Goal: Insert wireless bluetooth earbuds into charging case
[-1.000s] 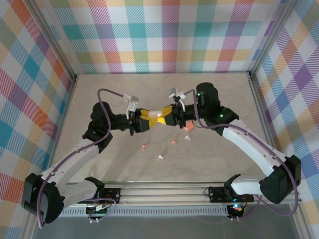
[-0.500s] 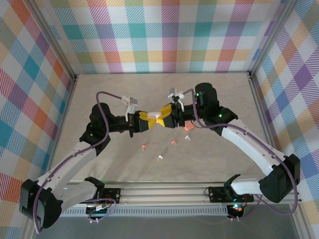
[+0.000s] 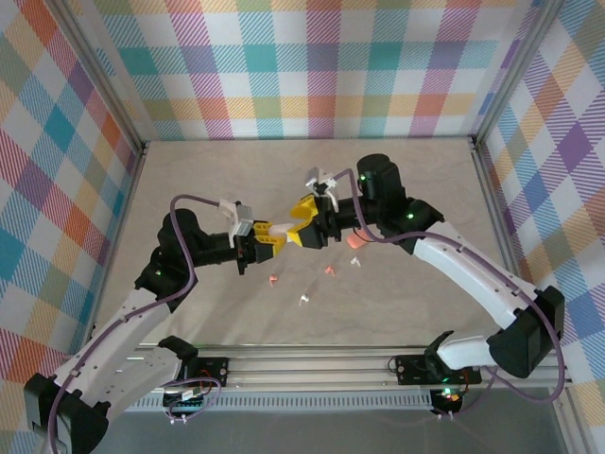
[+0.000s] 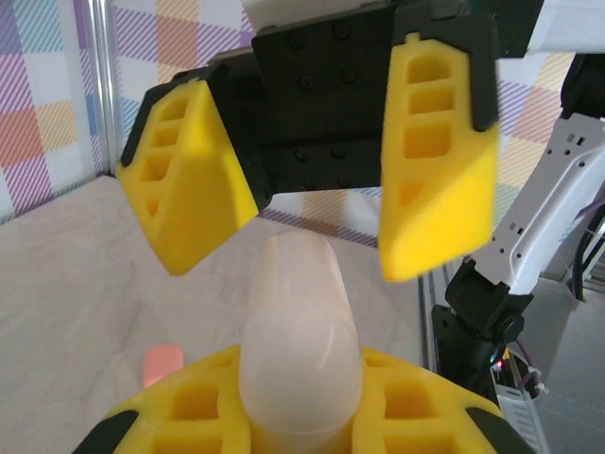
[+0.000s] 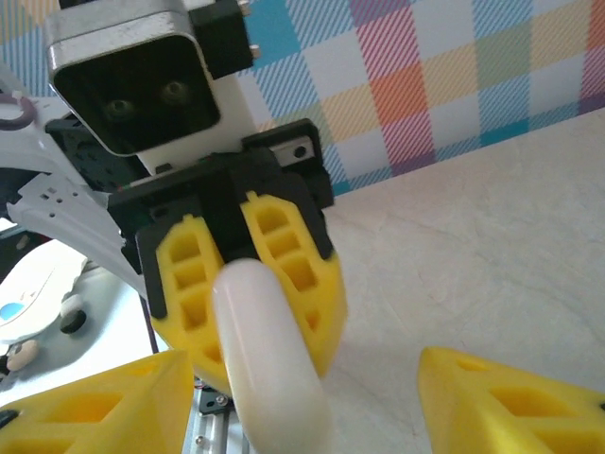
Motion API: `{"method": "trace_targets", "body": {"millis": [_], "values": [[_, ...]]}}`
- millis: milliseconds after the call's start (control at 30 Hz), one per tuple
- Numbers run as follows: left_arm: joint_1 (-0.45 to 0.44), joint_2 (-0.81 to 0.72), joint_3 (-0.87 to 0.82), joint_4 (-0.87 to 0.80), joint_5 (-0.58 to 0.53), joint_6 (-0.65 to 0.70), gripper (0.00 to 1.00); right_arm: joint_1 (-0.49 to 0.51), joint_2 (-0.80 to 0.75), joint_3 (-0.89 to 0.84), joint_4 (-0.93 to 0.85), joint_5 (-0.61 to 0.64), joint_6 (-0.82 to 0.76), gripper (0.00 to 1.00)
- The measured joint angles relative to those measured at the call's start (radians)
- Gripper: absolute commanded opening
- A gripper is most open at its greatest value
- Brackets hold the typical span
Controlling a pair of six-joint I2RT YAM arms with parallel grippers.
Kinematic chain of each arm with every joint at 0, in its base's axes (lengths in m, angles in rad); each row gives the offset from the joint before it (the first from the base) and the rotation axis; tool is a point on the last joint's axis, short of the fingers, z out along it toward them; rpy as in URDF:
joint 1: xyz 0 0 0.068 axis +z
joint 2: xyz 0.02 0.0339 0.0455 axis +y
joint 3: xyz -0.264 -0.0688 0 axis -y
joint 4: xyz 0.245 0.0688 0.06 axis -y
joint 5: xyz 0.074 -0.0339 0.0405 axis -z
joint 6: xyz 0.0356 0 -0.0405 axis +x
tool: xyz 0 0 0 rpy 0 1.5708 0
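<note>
Holding the white case aloft, you had the earbuds lying loose below it.
Your left pincer (image 3: 272, 236) was clamped on the white case (image 3: 285, 230). The case's long axis ran left to right, and its free end pointed between the fingers of your right pincer (image 3: 302, 221), which stood apart and clear of it. The four earbuds (image 3: 303, 300) lay on the tabletop (image 3: 425, 180), on the near side of both pincers. The empty right arm looked better placed to fetch one.
</note>
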Motion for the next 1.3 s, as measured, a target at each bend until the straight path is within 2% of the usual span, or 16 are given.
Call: {"method": "trace_targets", "body": {"millis": [333, 567, 833, 1100, 1300], "values": [[0.000, 0.004, -0.003, -0.036, 0.008, 0.011, 0.00, 0.012, 0.048, 0.025, -0.052, 0.019, -0.016, 0.67], [0.002, 0.007, -0.003, -0.045, 0.011, 0.010, 0.00, 0.014, 0.064, 0.063, -0.117, 0.052, -0.023, 0.64], [0.008, 0.010, -0.018, -0.061, -0.021, 0.002, 0.00, 0.017, 0.069, 0.093, -0.156, 0.158, 0.000, 0.67], [0.002, 0.001, -0.027, -0.054, 0.043, 0.003, 0.00, -0.029, 0.109, 0.125, -0.159, 0.299, 0.048, 0.67], [0.002, 0.002, -0.027, -0.043, 0.045, 0.003, 0.00, -0.032, 0.120, 0.126, -0.172, 0.328, 0.074, 0.67]]}}
